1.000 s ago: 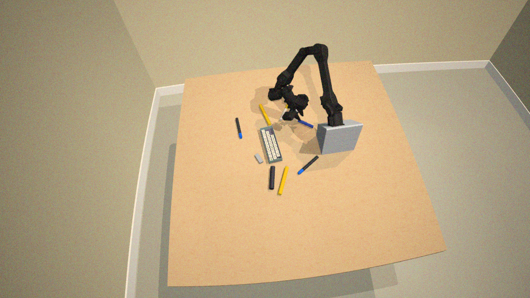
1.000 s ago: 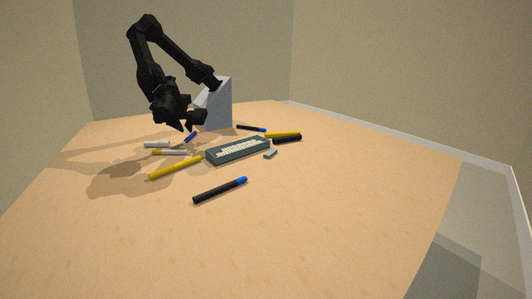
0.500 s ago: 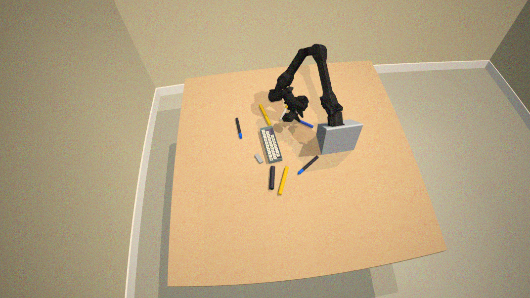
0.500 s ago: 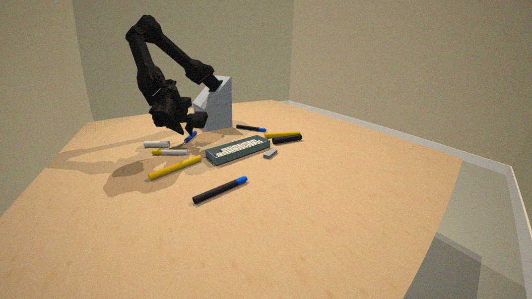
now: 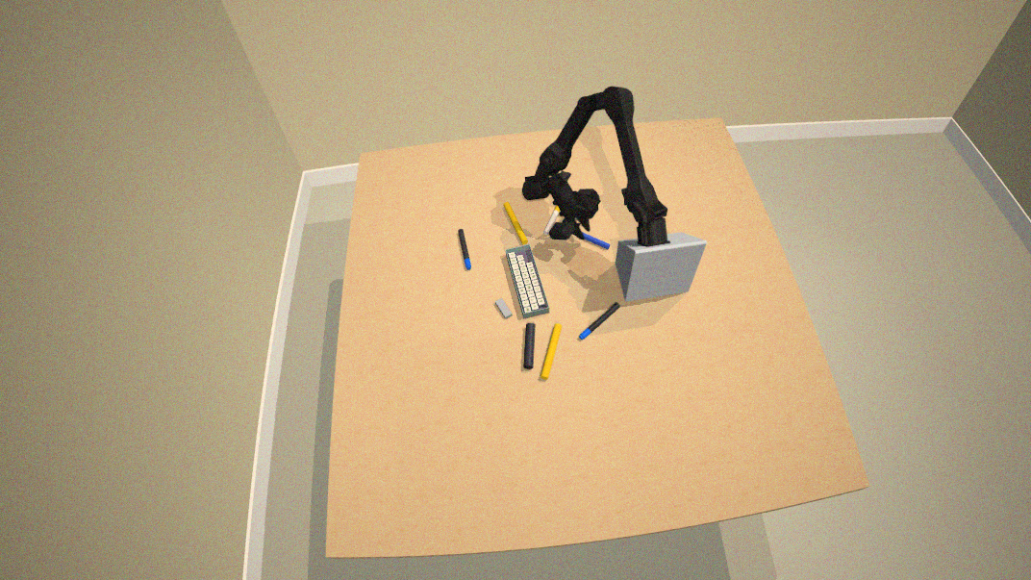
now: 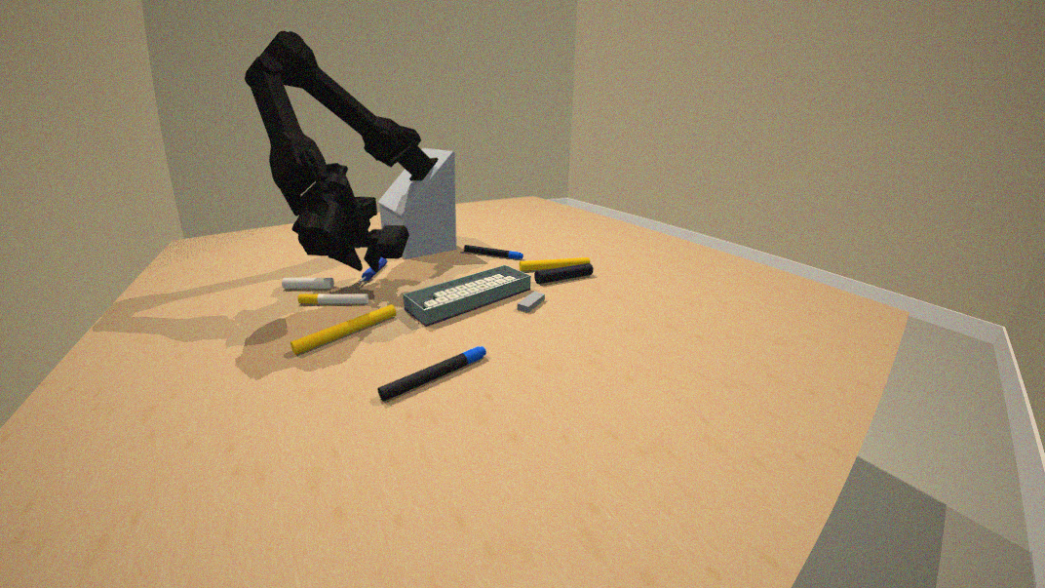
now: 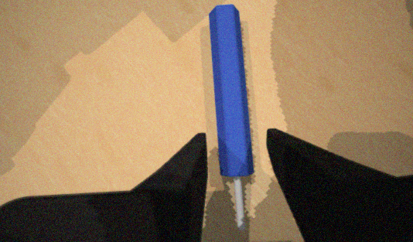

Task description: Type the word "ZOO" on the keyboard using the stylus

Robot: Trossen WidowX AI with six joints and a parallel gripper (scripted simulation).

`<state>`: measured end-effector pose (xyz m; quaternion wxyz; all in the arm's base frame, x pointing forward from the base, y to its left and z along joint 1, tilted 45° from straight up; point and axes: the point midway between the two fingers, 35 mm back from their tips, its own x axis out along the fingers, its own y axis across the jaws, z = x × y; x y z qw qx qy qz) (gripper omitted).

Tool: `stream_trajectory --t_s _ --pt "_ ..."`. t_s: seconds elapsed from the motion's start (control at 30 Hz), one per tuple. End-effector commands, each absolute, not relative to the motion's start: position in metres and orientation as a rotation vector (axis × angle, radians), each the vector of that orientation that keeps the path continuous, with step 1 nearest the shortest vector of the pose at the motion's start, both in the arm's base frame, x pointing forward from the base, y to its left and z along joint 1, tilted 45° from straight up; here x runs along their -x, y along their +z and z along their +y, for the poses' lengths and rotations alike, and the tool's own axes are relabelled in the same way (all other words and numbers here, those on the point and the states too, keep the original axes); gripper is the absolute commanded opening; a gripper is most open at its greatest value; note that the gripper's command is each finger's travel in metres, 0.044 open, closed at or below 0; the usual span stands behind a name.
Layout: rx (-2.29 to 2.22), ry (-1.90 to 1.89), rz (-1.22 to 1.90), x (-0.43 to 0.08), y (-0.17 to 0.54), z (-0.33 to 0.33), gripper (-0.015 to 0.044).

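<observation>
Plainly, open jaws (image 5: 576,233) (image 6: 364,268) flank the blue stylus (image 5: 595,240) (image 7: 232,92), gaps both sides

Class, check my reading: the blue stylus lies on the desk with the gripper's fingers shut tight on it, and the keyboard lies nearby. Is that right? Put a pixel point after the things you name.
Not quite: the gripper (image 5: 584,232) (image 6: 362,268) (image 7: 236,138) is open, with a gap on each side of the blue stylus (image 5: 595,240) (image 7: 232,92), as the wrist view shows. The rest stands.

Wood surface (image 5: 456,452) (image 6: 616,411) bearing keyboard (image 5: 527,281) (image 6: 467,294), eraser-like gray block (image 5: 503,308) (image 6: 530,301), blue stylus (image 5: 595,240) (image 6: 371,271) (image 7: 232,92), assorted pens. Black tube (image 5: 529,345) (image 6: 563,272) beside yellow one (image 5: 551,351) (image 6: 555,264), near keyboard's end.
</observation>
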<state>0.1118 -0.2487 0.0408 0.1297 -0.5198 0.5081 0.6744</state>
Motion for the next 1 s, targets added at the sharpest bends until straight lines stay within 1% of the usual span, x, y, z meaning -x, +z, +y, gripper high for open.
stream_trajectory --t_s 0.0,0.33,0.5,0.6,0.97 --pt "1.508 1.967 1.477 -0.111 0.038 -0.251 0.0150" --pt "1.508 1.967 1.477 -0.110 0.034 -0.255 0.0150" --pt "1.509 1.961 1.476 -0.111 0.035 -0.254 0.0019" --pt "1.509 1.961 1.475 -0.111 0.036 -0.253 0.0000" --pt "1.508 1.962 1.472 -0.115 0.069 -0.219 0.0000"
